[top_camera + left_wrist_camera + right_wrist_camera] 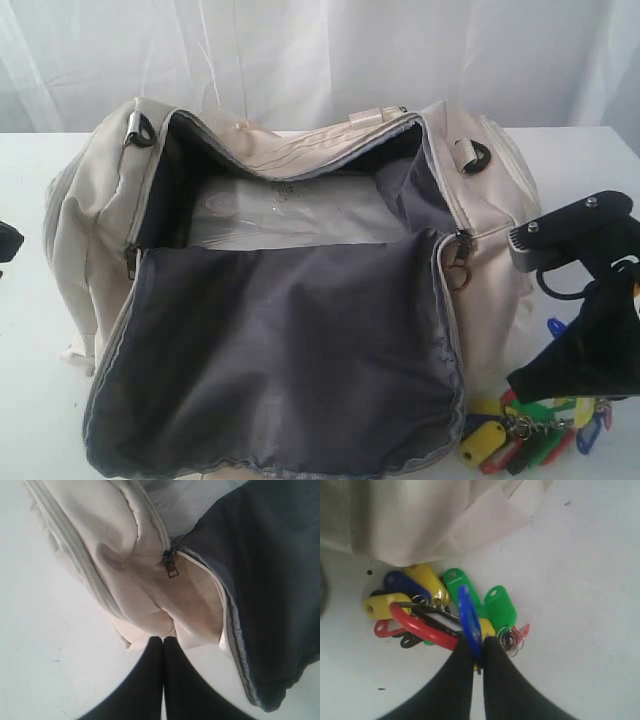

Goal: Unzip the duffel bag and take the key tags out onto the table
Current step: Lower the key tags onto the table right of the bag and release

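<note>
The left gripper (163,640) shows in the exterior view only as a small dark piece at the far left edge of the frame, apart from the left end of the bag. Its wrist view tells more: the two black fingers are pressed together with nothing between them. The tips stand just at a lower corner of the cream fabric, and I cannot tell if they touch it. Near them a small metal zipper pull (171,568) hangs at the end of the zip.

The duffel bag (85,230) fills the middle of the frame and stands on the white table (30,380). Its top is unzipped and wide open. The large flap (280,360) is folded forward to the lower edge of the frame, with the dark grey lining facing up. On the bottom inside lies a pale, shiny sheet (290,215). A ring pull (458,270) hangs at the right end of the opening.

At the lower right, beside the right end of the bag, the right gripper (478,647) is closed on a blue tag (469,615), which stands on its edge between the fingertips. This tag belongs to the key tags (525,432). The bunch lies outside the bag, on the table and just beside the bag's wall, in the lower right corner of the frame.
</note>
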Available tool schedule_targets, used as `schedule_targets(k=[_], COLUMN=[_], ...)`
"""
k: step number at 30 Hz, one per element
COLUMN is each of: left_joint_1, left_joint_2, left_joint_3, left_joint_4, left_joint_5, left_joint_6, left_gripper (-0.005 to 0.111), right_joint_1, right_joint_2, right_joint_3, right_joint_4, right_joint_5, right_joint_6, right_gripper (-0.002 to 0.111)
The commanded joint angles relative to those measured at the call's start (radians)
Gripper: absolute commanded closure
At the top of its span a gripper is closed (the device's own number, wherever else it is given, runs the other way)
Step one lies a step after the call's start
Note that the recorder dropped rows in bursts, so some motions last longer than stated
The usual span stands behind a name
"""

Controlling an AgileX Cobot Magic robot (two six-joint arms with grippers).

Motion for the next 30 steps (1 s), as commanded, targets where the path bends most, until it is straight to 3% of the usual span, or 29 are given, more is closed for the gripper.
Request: schedule_targets(k=[1, 7, 16, 19, 27, 30], left_joint_1=[-0.002, -0.002, -0.002, -0.002, -0.002, -0.002], left_joint_2=[-0.007, -0.007, -0.007, -0.007, -0.007, -0.007], left_joint_3=[0.004, 0.004, 0.004, 0.004, 0.004, 0.004], left_joint_4=[-0.013, -0.013, -0.013, -0.013, -0.013, -0.013], left_joint_5=[0.004, 0.004, 0.004, 0.004, 0.004, 0.004], left_joint_6=[0.003, 0.003, 0.003, 0.003, 0.003, 0.003], left_gripper=[0.107, 0.107, 0.107, 0.107, 0.107, 0.107], right_joint_1=[-0.005, -0.005, -0.005, -0.005, -0.005, -0.005], right_joint_2=[0.0, 0.006, 0.006, 0.006, -0.001, -0.042], right_joint_3=[0.004, 0.004, 0.004, 0.004, -0.002, -0.041], right_joint_4=[-0.025, -0.058, -0.079, -0.083, -0.084, -0.093], right_joint_5=[-0.02, -0.02, -0.058, -0.058, -0.056, -0.02], right_joint_6=[0.037, 0.084, 0.097, 0.099, 0.099, 0.093], right_gripper=[0.108, 0.104, 0.055, 0.046, 0.045, 0.05])
